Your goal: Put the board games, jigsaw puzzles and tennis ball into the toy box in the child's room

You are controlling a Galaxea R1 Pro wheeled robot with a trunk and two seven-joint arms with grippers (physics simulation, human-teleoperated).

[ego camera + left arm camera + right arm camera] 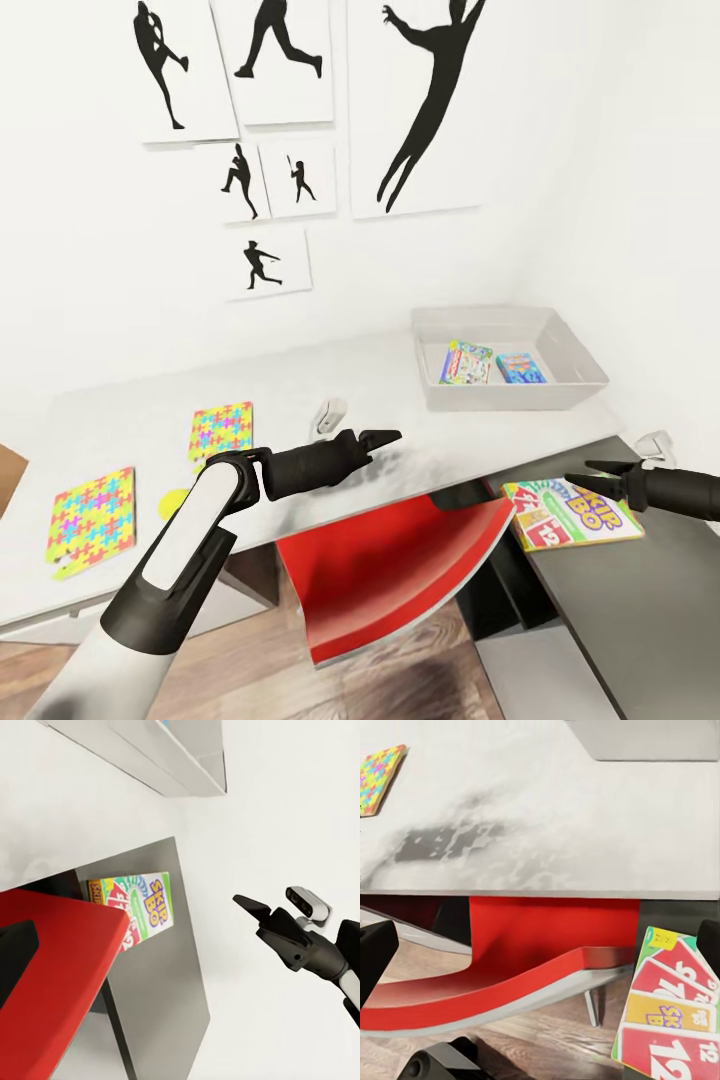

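The toy box [580, 352], a shallow grey tray, stands at the table's [330, 385] far right. It holds the Monopoly box [465, 362] and a blue board game [521, 368]. The SKIP-BO box [572, 512] lies flat on the lower dark cabinet top [620, 600]. My right gripper [585, 472] hovers open above its far right corner. The same SKIP-BO box [675, 1012] shows between its wide-apart fingers. Two jigsaw puzzles [221, 432] [92, 520] lie on the table's left. A yellow tennis ball [170, 503] peeks from behind my left forearm. My left gripper [385, 438] is open and empty over the table's front middle.
A red chair [400, 570] is tucked under the table's front edge, between both arms. White walls meet in a corner behind the toy box. Black silhouette pictures [270, 190] hang above the table. Wood floor [400, 690] shows below the chair.
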